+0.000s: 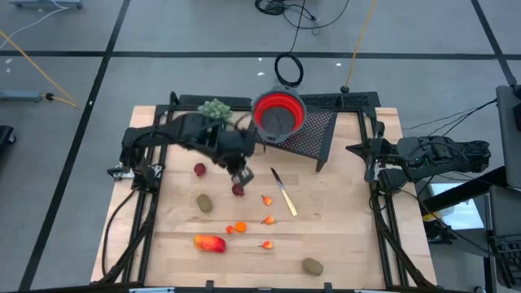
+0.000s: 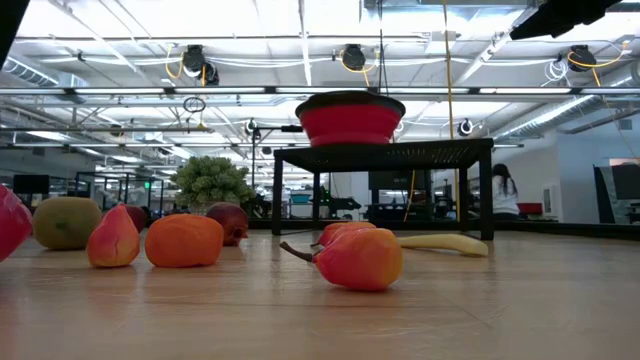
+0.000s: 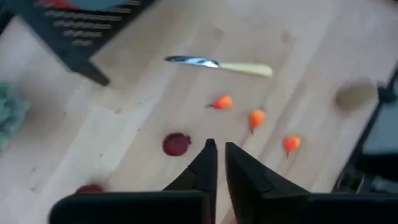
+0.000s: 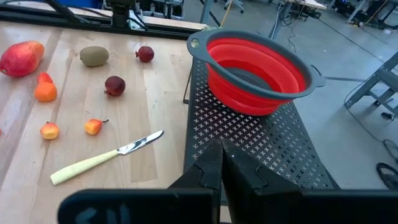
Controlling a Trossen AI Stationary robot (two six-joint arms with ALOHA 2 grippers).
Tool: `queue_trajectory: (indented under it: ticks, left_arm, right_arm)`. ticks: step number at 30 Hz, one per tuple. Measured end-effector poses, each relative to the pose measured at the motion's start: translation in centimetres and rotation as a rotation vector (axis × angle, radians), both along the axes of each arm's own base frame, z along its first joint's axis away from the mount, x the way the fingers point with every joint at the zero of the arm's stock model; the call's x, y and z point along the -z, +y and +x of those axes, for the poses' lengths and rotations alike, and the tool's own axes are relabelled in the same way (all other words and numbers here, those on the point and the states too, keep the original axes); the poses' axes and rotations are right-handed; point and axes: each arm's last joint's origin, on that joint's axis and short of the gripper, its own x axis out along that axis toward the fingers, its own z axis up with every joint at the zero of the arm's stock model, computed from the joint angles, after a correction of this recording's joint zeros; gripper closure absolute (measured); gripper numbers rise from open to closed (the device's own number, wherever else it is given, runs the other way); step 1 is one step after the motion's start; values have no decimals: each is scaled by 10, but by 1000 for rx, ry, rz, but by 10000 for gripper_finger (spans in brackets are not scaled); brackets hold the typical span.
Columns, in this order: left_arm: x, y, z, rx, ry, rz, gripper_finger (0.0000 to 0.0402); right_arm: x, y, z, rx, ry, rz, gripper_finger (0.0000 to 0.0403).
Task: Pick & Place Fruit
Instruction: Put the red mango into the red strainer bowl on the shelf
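Note:
In the high view the fruit lies scattered on the wooden table: a dark red ball, a second red ball, a brownish-green oval, another oval, the red-orange-yellow oblong and several tiny orange bits. My left gripper hovers shut well above and beside the dark red ball, touching nothing; its fingertips point down at the bare wood. My right gripper is shut and waits at the table's right side, facing the red bowl.
The red collapsible bowl stands on a black perforated rack at the far edge. A pale green knobbly bunch sits left of it. A yellow-handled knife lies right of the dark red ball. Bare wood shows at the table's near right.

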Motion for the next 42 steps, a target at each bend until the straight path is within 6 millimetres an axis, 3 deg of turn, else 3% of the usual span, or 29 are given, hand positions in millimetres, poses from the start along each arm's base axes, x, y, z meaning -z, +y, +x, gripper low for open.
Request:
queue_trajectory:
  ticks: [4,15,28,42]
  left_arm:
    - [0,-29,-4,144,-1,62,399]
    - [12,-80,-9,198,15,141,363]
    - [102,-111,-10,204,372,7,289]
    - [149,-121,-16,210,494,-62,141]
  right_arm:
    - [0,0,0,-10,9,-24,403]
    - [0,0,0,-12,10,-27,403]
    - [-1,0,0,-12,3,-28,403]
    - [-1,0,0,-12,2,-26,403]
